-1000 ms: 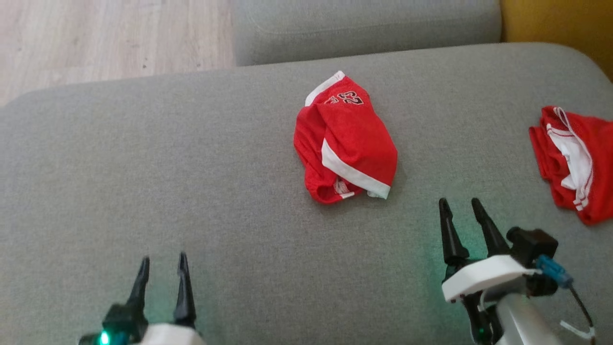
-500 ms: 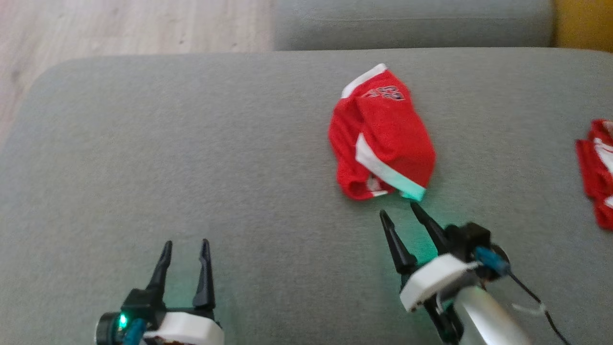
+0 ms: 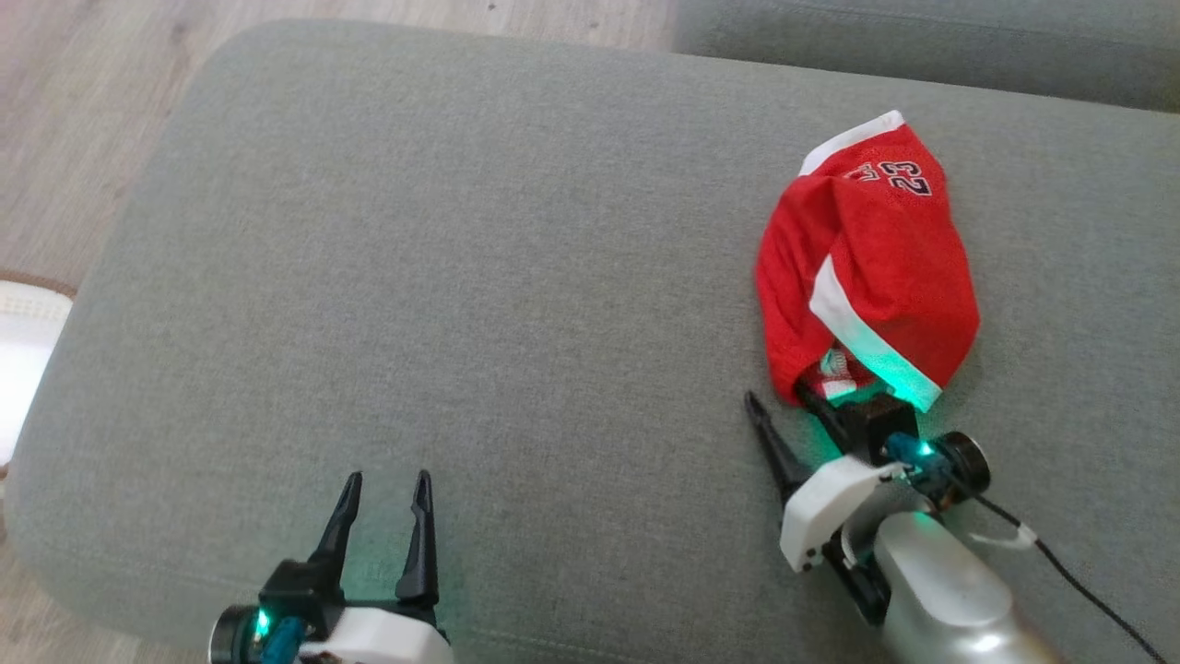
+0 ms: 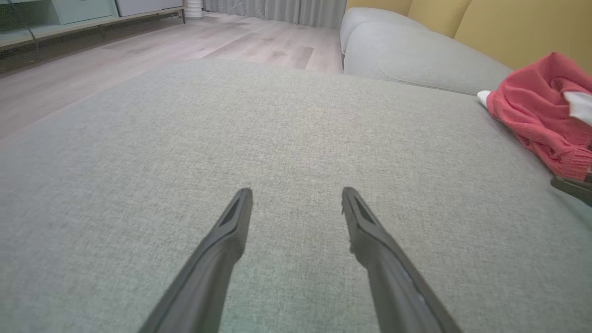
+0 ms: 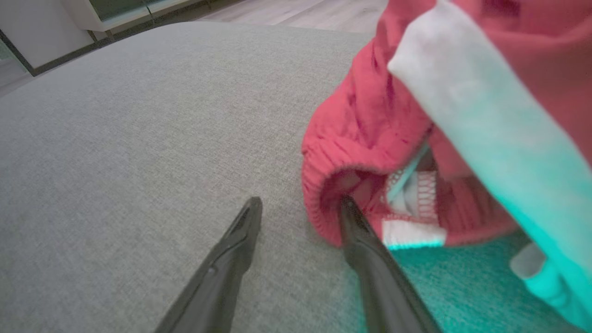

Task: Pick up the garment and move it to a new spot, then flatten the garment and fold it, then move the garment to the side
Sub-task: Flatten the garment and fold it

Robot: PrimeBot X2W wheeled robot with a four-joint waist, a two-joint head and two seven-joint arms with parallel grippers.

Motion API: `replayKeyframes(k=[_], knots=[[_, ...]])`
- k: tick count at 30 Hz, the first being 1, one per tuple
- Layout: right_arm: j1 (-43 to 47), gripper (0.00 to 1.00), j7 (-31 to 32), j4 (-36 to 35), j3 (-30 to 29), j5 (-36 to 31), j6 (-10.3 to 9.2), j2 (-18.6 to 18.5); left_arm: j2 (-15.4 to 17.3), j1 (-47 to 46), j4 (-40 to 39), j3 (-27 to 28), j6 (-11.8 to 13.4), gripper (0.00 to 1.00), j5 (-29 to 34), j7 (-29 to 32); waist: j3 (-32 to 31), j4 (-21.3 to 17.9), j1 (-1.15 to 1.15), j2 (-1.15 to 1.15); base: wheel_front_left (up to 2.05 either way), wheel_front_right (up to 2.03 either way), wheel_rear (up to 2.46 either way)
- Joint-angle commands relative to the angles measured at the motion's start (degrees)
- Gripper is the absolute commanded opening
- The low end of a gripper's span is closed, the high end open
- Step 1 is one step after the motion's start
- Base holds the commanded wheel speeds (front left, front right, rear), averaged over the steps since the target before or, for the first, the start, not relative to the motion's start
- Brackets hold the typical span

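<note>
The garment [image 3: 876,267] is a crumpled pair of red shorts with white trim and the number 23, lying on the right part of the grey cushion [image 3: 461,277]. My right gripper [image 3: 782,398] is at its near edge, jaws open. In the right wrist view, the right gripper [image 5: 299,201] has one fingertip [image 5: 348,208] tucked inside the elastic waistband opening of the garment [image 5: 370,134], with the waistband rim between the fingers. My left gripper [image 3: 387,478] stands open over bare cushion at the lower left, far from the garment [image 4: 541,111], and the left gripper [image 4: 297,192] holds nothing.
Wood floor [image 3: 74,120] borders the cushion's left and far sides. A second grey cushion [image 3: 922,37] lies behind. A white object [image 3: 18,350] sits on the floor at the left edge. A yellow backrest [image 4: 508,23] and a low cabinet [image 4: 55,18] show in the left wrist view.
The camera has swung left, so the whole picture shifted right. My right gripper has advanced to the garment's near edge and slid one finger into the waistband. The left gripper stays open.
</note>
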Motion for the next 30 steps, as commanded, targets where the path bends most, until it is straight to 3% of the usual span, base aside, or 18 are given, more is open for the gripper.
replayKeyframes(k=[1, 10, 16, 19, 23, 30], knots=[[-2.5, 0.0, -0.2, -1.6, 1.4, 0.4, -0.04, 0.2, 0.1, -1.9, -1.5, 1.4, 0.4, 1.0, -0.5, -0.3, 0.4, 0.4, -0.01, 0.0, 0.0, 0.0, 0.0], [-10.4, 0.0, -0.2, -18.1, 9.6, 8.3, -0.04, 0.2, 0.1, -2.7, -1.5, 0.1, 0.4, 1.0, -1.0, -0.3, -1.6, 0.5, -0.01, 0.0, 0.0, 0.0, 0.0], [-21.3, 0.0, -0.2, -25.5, 11.3, 10.8, -0.04, 0.2, 0.1, -2.5, -1.5, -0.8, 0.6, 1.0, -1.5, -0.3, -3.2, 2.7, -0.01, 0.0, 0.0, 0.0, 0.0], [-24.4, 0.0, -0.2, -25.9, 10.3, 10.6, -0.04, 0.2, 0.1, -1.8, -1.6, -0.6, 0.8, 1.0, -1.6, -0.3, -3.6, 3.5, -0.01, 0.0, 0.0, 0.0, 0.0], [-21.4, 0.0, -0.2, -24.4, 8.2, 10.9, -0.04, -0.9, 0.1, -0.3, -1.8, 0.3, 1.0, 1.0, -1.7, -0.3, -3.5, 2.9, -0.01, 0.0, 0.0, 0.0, 0.0], [-6.4, 0.0, -0.2, -22.0, 4.6, 13.6, -0.04, -8.1, 0.1, 0.3, -2.1, 0.7, 0.8, 1.0, -1.7, -0.3, -1.9, -1.8, -0.01, 0.0, 0.0, 0.0, 0.0]])
